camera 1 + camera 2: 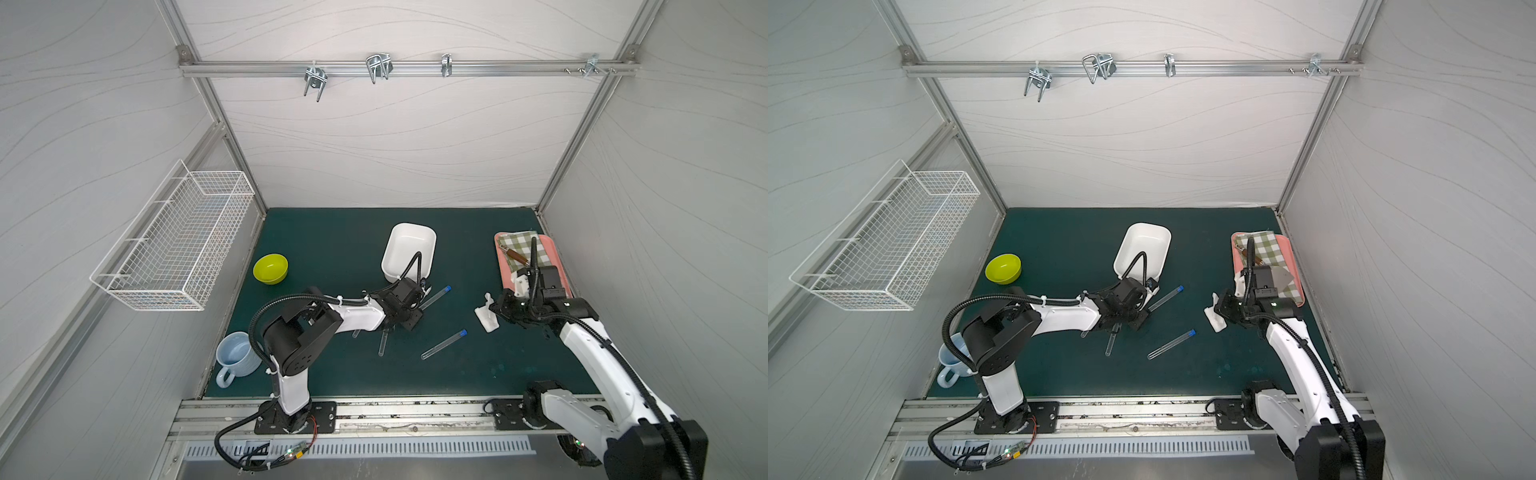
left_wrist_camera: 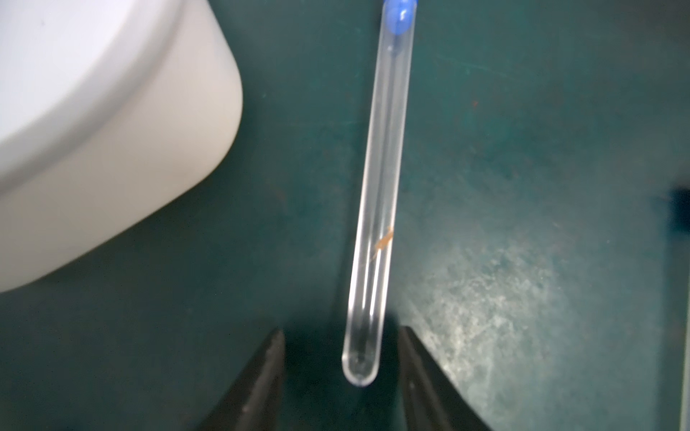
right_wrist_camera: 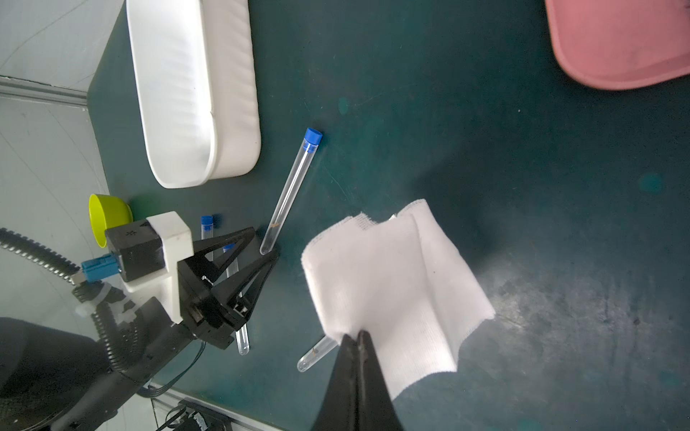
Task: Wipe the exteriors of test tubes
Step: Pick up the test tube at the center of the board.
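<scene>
Dark green surface (image 1: 332, 232) is noted beneath everything. White tub (image 1: 409, 249) is set at the far middle, pink tray (image 3: 616, 44) at far right, blue mug (image 1: 237, 355) at near left and yellow-green bowl (image 1: 270, 268) at left.

Left tool (image 2: 341, 336) is lowered at centre, jaws parted. The rounded end of the first test tube (image 2: 373, 224) is seen between them, with a gap on each side. That tube lies flat just beside the tub.

Right tool (image 3: 354, 336) is clamped on a corner of the white cloth (image 3: 392, 291).

Second test tube (image 1: 444, 344) is seen flat between the arms, apart from both. Third test tube (image 1: 382, 343) and fourth test tube (image 1: 355, 332) are partly hidden beneath the left arm.
</scene>
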Robot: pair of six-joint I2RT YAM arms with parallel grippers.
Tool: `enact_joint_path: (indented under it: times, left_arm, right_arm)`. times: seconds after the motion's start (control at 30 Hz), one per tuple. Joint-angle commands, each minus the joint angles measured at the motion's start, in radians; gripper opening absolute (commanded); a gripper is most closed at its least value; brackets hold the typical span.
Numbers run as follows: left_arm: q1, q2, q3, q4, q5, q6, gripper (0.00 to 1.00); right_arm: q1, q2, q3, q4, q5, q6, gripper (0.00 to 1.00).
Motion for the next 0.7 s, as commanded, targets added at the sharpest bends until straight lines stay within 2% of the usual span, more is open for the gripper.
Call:
enact_joint_path:
  times: [0.0,0.27,0.67]
  left_arm:
    - [-0.004,0.030,0.006,0.061,0.026,0.040,0.42]
    - [-0.003,0.025,-0.016,0.080,0.049,0.064,0.21]
    - [-0.003,-0.142,-0.073,0.055,0.026,0.054,0.17]
  right_arm:
    - [-0.006,-0.015,0.010,-0.040,-0.009,-0.003,0.00]
    - [-0.007,-0.020,0.019,-0.035,-0.042,-0.006,0.00]
    - [-0.003,-0.023,0.039,0.018,-0.192,-0.031,0.00]
